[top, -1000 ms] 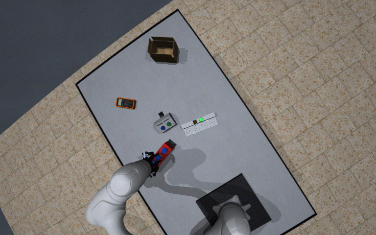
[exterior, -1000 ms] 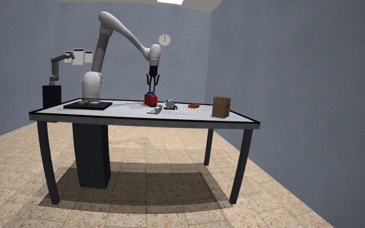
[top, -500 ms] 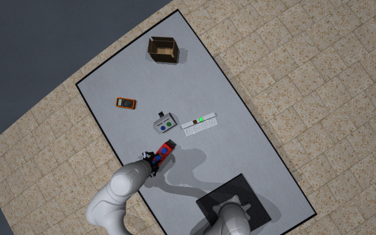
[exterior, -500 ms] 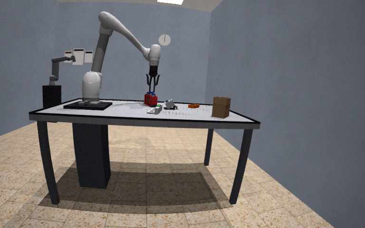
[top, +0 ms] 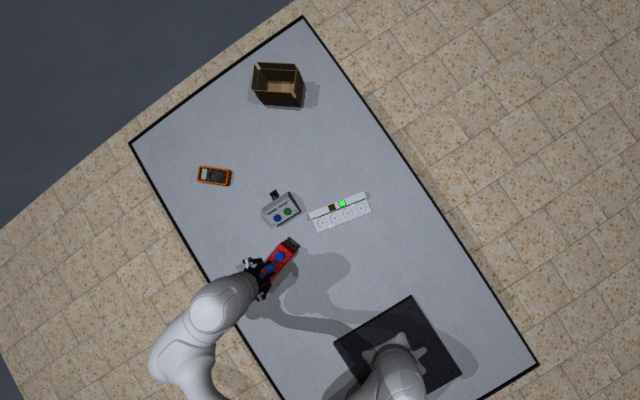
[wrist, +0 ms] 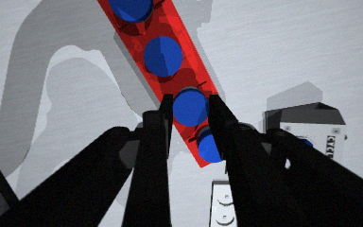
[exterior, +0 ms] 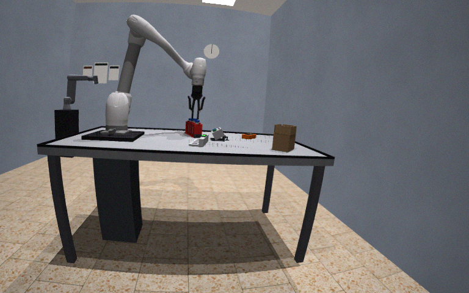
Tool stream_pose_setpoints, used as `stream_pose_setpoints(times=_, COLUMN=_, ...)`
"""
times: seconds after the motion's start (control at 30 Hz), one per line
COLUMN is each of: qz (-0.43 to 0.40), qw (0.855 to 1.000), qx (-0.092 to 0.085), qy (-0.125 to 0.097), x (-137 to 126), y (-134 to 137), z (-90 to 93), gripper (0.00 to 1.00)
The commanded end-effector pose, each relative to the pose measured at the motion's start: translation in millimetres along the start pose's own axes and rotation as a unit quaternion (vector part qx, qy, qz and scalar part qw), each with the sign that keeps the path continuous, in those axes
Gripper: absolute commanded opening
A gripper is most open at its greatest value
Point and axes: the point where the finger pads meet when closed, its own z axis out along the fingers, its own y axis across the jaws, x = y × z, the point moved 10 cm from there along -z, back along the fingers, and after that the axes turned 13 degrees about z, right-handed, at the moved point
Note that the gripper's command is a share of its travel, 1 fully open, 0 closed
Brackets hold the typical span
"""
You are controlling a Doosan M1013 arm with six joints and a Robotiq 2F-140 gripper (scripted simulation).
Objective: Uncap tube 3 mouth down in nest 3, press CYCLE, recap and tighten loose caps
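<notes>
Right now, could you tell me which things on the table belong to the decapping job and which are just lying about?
Job: red decapping station, blue caps, cap tray, key housing, gripper.
Lying about: orange multimeter, cardboard box.

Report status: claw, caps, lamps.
Black claw shut on a blue round cap seated on the red tube station. All four caps on tubes; white cap tray nests hold none. Green lamp lit. Nothing obstructing.
</notes>
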Motion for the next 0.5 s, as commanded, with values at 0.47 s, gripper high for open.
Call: stream_pose_setpoints(times=0.47, qz=0.0, qw=1.0, qx=-0.002, qy=0.001, x=0.0, y=1.5, z=4.1, gripper=0.3)
